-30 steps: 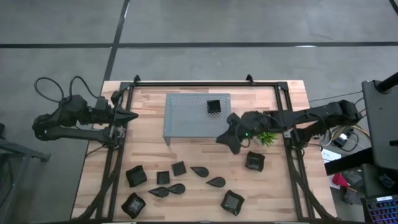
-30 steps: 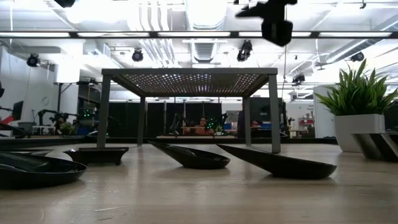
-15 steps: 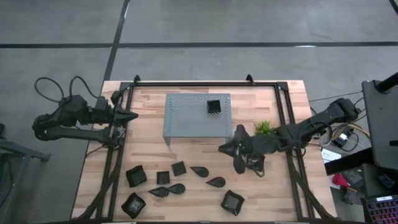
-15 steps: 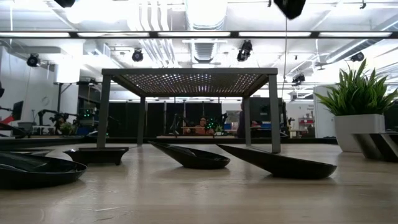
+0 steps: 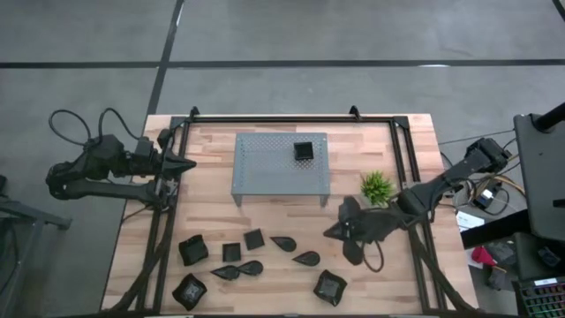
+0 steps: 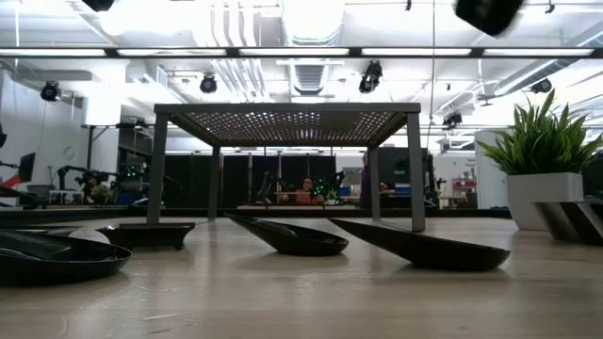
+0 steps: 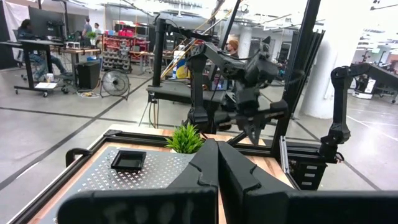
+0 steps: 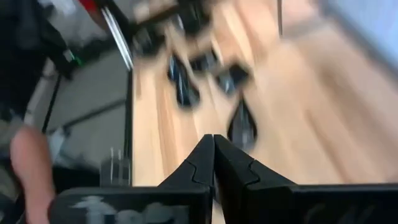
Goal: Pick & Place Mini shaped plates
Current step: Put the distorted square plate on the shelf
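We see the mini shaped plates mostly scattered across the near part of the wooden table: square and teardrop dishes grouped at the near left, with one square dish at the near edge toward the middle. In the low view two leaf-shaped plates lie side by side in front of the rack's legs. One more square plate sits apart from the rest, on top of the grey perforated rack at the far centre, toward its right end.

Just right of the rack stands the small green plant. Near to it, the right gripper hangs above the table's near right area; its own wrist view shows the two dark fingers pressed together with nothing between them.

The left gripper waits at the table's left edge, its fingers likewise closed together and empty, pointing toward the rack.
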You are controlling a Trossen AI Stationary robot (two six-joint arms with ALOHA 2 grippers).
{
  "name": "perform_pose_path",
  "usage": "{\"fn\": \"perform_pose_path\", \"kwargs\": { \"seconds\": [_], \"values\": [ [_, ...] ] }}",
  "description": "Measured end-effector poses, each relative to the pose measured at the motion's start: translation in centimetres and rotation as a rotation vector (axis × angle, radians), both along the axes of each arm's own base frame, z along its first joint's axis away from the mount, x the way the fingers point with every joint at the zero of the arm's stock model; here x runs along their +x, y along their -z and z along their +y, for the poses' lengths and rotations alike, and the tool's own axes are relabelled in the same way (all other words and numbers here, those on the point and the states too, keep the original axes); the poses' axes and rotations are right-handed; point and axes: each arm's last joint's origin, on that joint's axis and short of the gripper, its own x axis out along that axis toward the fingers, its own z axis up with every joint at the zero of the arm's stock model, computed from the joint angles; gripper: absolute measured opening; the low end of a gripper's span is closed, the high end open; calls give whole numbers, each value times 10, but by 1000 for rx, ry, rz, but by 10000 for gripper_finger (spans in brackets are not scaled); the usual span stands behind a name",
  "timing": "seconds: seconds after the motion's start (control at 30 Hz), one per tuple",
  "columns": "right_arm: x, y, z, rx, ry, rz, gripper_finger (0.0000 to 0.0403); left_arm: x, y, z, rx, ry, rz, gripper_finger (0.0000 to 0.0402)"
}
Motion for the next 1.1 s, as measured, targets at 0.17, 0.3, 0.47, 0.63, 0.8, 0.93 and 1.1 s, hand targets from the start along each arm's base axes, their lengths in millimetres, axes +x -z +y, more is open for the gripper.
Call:
{"fn": "perform_pose_path", "kwargs": {
  "seconds": [0.17, 0.3, 0.47, 0.63, 0.8, 0.93, 1.1],
  "values": [
    [-11, 17, 2, 114, 93, 150, 8, 0, 0, 0, 0, 0, 0, 0],
    [-15, 30, 1, 156, 131, 214, 8, 0, 0, 0, 0, 0, 0, 0],
    [-25, 41, -3, 153, 181, 339, 20, 0, 0, 0, 0, 0, 0, 0],
    [-29, 45, -3, 170, 153, 418, 51, 0, 0, 0, 0, 0, 0, 0],
    [-31, 61, 4, 158, 20, 539, 80, 0, 0, 0, 0, 0, 0, 0],
    [-31, 78, 8, 162, -73, 647, 90, 0, 0, 0, 0, 0, 0, 0],
    [-28, 86, 10, 150, -66, 680, 85, 0, 0, 0, 0, 0, 0, 0]
  ]
}}
